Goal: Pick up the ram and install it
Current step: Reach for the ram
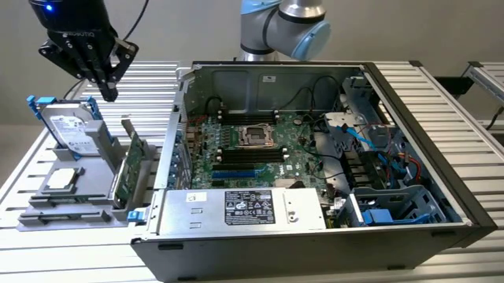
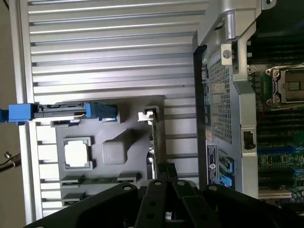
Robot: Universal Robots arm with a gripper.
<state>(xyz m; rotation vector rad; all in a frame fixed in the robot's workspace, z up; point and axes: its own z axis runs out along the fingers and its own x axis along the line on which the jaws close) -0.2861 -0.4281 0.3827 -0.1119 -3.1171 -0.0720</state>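
The end effector point(image 1: 108, 93) is seen with its fingers pressed together and nothing held between them, poised above the grey holder tray point(image 1: 93, 183) on the desk point(image 1: 71, 259). The approach to the pick is judged to be the step in hand; no grasp has been made.

Closest beneath the fingertips, the upright expansion card point(image 1: 130, 165) and the hard drive point(image 1: 69, 127) with blue rails are found. Further from the end effector, past the processor point(image 2: 77, 153), the ram point(image 2: 97, 179) is taken to be the thin green stick set on edge in a slot of the tray, untouched. Farthest off, the open computer case point(image 1: 260, 82) is placed, with its memory slots point(image 1: 252, 154) beside the socket.

For a pick, the fingers would have to be parted and aligned across the stick's thin edge, clear of the card.
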